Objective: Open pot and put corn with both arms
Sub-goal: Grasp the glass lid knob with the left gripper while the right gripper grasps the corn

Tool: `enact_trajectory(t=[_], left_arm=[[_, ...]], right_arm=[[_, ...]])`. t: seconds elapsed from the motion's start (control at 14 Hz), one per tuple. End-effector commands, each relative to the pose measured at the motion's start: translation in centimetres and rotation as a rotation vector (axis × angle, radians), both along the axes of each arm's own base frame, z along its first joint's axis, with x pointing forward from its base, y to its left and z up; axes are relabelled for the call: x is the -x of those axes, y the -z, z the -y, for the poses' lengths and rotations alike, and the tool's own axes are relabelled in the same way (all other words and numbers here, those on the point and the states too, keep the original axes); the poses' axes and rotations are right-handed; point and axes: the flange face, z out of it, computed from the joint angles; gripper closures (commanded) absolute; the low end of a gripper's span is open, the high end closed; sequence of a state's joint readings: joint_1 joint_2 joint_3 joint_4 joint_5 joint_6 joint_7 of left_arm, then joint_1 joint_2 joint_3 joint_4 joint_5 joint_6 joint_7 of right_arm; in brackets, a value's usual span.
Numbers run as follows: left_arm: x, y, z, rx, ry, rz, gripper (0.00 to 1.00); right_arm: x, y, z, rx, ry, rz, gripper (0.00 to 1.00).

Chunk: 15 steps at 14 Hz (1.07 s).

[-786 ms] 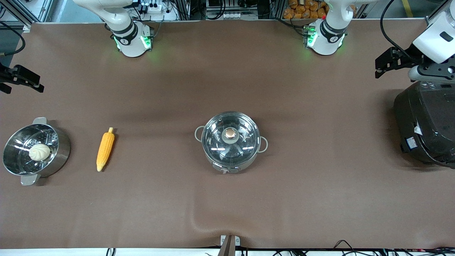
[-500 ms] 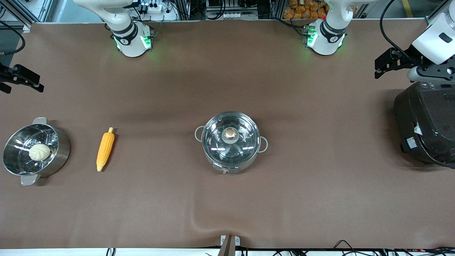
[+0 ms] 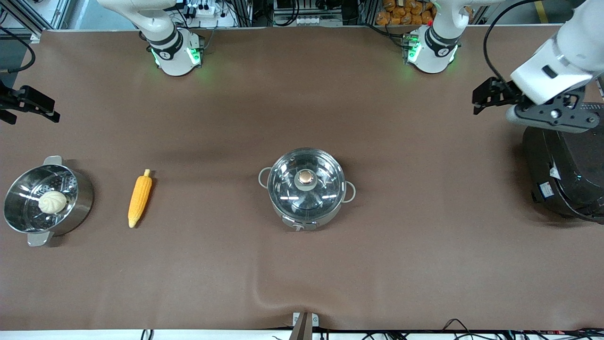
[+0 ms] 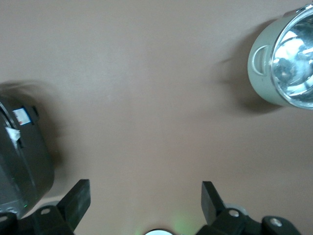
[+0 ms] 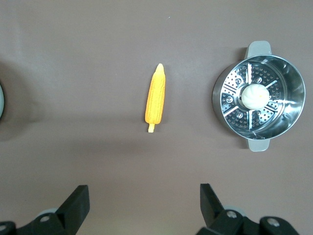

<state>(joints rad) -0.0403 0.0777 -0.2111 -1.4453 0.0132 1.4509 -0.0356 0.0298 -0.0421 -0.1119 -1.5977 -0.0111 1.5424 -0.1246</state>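
A: What differs from half a second ago?

B: The left gripper [image 3: 480, 100] has shifted toward the middle of the table and slightly down in the front view. Its white wrist now leans at a steeper angle above the big black cooker [image 3: 566, 174]. Nothing on the brown table [image 3: 302, 264] has moved.

A: And the left arm's pose now?

B: It reaches out from its base to the left arm's end of the table, the gripper in the air over bare cloth just beside the cooker. In the left wrist view its fingers [image 4: 77, 200] stand wide apart with nothing between them, and the pot shows well away.

A: The right gripper?

B: The right gripper [image 3: 33, 106] hangs at the right arm's end of the table, over bare cloth farther from the front camera than the steel steamer [image 3: 78, 210]. Its fingers [image 5: 76, 203] are also spread wide and empty.

A: Where are the task's things?

B: The pot [image 3: 306, 189] sits mid-table, glass lid [image 3: 306, 185] on, copper knob [image 3: 306, 178] upright. The corn [image 3: 140, 198] lies flat between the pot and the steamer, close beside the steamer. A white bun [image 3: 52, 202] rests in the steamer.
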Motion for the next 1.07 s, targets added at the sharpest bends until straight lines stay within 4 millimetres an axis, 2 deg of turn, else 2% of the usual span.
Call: enact_trajectory(t=[0.0,0.14,0.29,0.36,0.5,0.64,0.79,0.93,1.0], left_arm=[[-2.2,1.6,4.3,0.032,-0.029,-0.008,0.0],[-3.5,4.2,9.3,0.059,-0.053,0.036,0.0],[-4.5,7.5,15.0,0.095,-0.102,0.084,0.0],[-4.6,9.1,17.8,0.112,-0.124,0.102,0.0],[-4.6,11.6,22.2,0.153,-0.151,0.135,0.0],[-3.6,15.0,27.4,0.193,-0.162,0.155,0.0],[-1.9,19.0,32.7,0.189,-0.124,0.193,0.0],[-0.3,21.4,36.3,0.119,-0.102,0.247,0.0],[-0.2,22.8,37.2,0.092,-0.1,0.259,0.0]], right_arm=[[-0.1,2.3,-0.8,0.009,0.007,0.01,0.0],[-0.7,5.5,-1.5,0.009,-0.008,0.019,0.0],[-1.2,9.7,-1.7,0.01,-0.013,0.025,0.0],[-1.6,12.0,-2.2,0.011,-0.022,0.016,0.0],[-3.2,16.3,-3.0,0.017,-0.036,-0.013,0.0],[-4.6,21.5,-3.5,0.021,-0.041,-0.008,0.0],[-5.0,26.5,-4.0,0.026,-0.054,0.014,0.0],[-5.4,30.9,-2.7,0.032,-0.035,0.009,0.0],[-5.7,32.6,-1.8,0.035,-0.021,-0.001,0.0]])
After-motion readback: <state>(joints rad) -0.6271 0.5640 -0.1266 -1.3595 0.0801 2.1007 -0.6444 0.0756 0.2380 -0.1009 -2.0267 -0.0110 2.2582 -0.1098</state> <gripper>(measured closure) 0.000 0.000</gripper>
